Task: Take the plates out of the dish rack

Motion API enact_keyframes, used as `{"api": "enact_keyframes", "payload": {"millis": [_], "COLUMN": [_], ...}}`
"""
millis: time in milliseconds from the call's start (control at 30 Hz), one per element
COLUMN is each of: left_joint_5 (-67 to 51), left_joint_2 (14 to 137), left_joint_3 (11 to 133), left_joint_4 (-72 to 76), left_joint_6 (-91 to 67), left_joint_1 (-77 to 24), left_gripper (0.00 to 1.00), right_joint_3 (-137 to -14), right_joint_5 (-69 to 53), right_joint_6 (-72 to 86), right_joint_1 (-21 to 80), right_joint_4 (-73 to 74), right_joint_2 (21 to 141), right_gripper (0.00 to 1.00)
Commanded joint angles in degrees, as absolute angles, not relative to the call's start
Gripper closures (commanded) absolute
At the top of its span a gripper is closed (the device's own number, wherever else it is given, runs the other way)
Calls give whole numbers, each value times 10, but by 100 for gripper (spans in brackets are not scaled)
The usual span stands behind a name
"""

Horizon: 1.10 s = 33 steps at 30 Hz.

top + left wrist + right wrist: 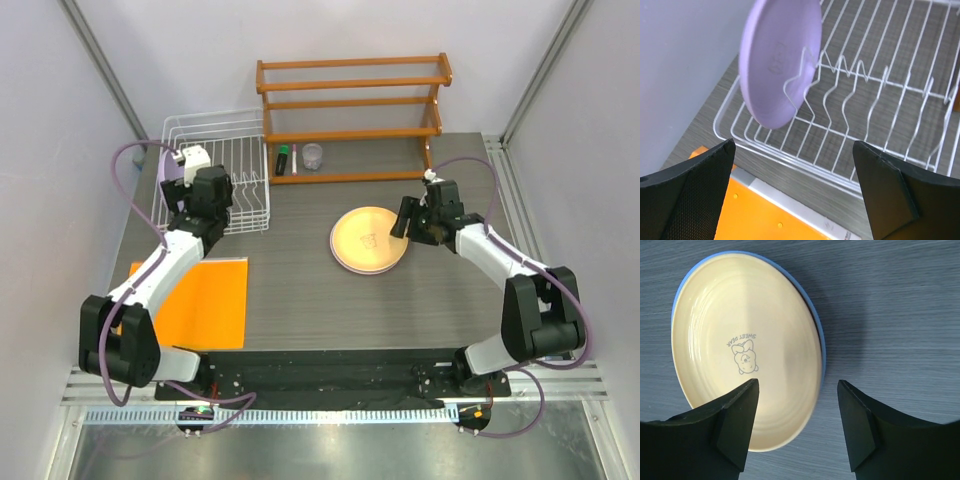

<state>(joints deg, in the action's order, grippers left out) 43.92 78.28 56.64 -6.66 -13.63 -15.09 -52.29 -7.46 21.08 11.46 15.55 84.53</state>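
Lavender plate (775,60), ahead of left pincer (794,145)

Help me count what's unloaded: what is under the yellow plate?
A light blue plate lies under the yellow plate, only its rim showing. Its face, and any plate below it, are covered.

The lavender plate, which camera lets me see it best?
The left wrist view: it shows the lavender plate up close, propped on edge in the dividers of the dish rack. The top external view shows only a sliver, mostly hidden by the left arm. The right wrist view shows none of it.
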Motion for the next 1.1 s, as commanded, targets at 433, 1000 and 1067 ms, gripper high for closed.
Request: {"api": "enact_keyframes", "payload": {"millis": [433, 1000, 1067], "left_joint_5": [502, 433, 439], "left_joint_2": [890, 960, 966], "left_joint_3": [668, 702, 711], "left_joint_4": [-16, -2, -3], "left_joint_6": [-108, -112, -109], "left_joint_1": [-67, -2, -3], "left_gripper": [0, 13, 19], "right_joint_3": [-564, -583, -583], "right_joint_5": [6, -34, -32], "right_joint_6": [170, 166, 165], "right_joint_1": [114, 114, 114], "right_joint_4": [180, 170, 170], "right_joint_2": [824, 875, 875], "right_gripper": [28, 32, 33]}}
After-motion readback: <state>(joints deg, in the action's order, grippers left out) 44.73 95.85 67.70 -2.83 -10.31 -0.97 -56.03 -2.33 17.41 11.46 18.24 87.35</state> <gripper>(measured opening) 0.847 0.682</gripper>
